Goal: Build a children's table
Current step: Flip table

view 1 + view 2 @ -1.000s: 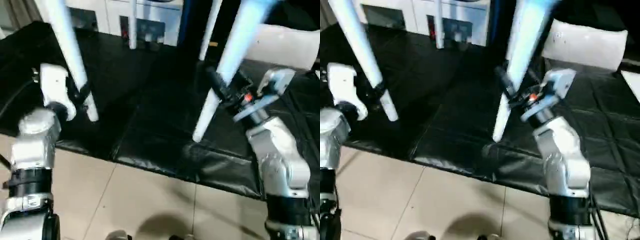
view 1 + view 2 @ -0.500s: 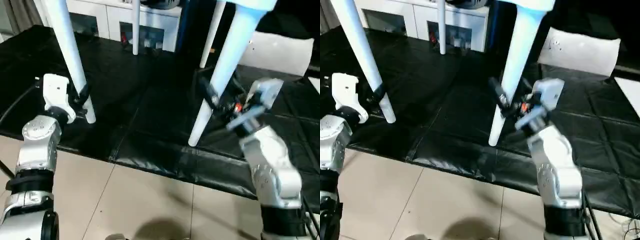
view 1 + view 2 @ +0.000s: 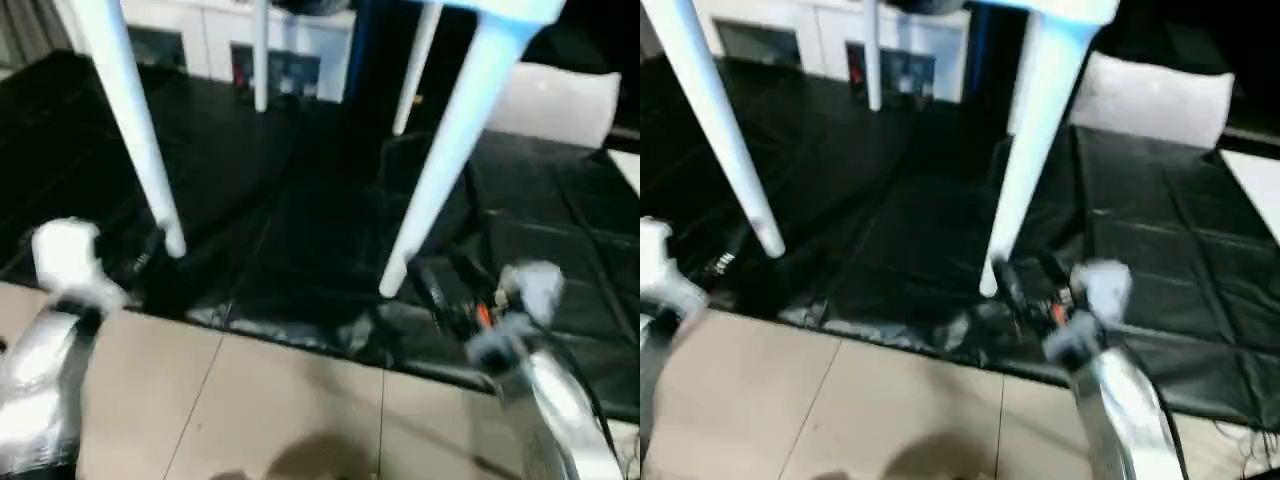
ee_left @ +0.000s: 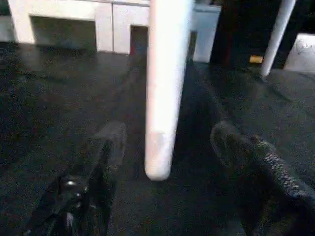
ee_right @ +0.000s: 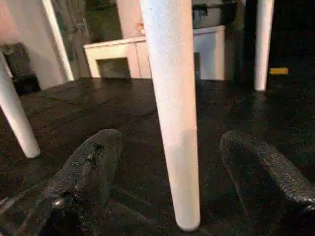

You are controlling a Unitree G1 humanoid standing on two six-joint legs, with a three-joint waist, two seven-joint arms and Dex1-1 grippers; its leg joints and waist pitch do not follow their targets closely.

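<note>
We judge the build to be at its close: the white plastic children's table (image 3: 470, 120) stands upright on the black quilted mat (image 3: 300, 210), its four tapered tubular legs pointing down with their narrow feet on the mat and their long axes running near vertical, splaying a little outward toward the feet. The tabletop itself is mostly above the picture's top edge; a corner of it shows at the upper right.

Our left gripper (image 4: 165, 147) sits low at the near left, its jaws open on either side of the near left leg (image 3: 135, 130) without touching it. Our right gripper (image 5: 170, 152) sits at the near right, jaws likewise wide apart and clear of the near right leg (image 3: 440, 170). Neither holds anything.

The two far legs (image 3: 262, 55) stand before the white cabinets (image 3: 220, 35); a whitish bag (image 3: 555, 100) lies at the far right.

The next move, as we read it, calls only for drawing both arms straight toward us, clear of the legs, without nudging them.
</note>
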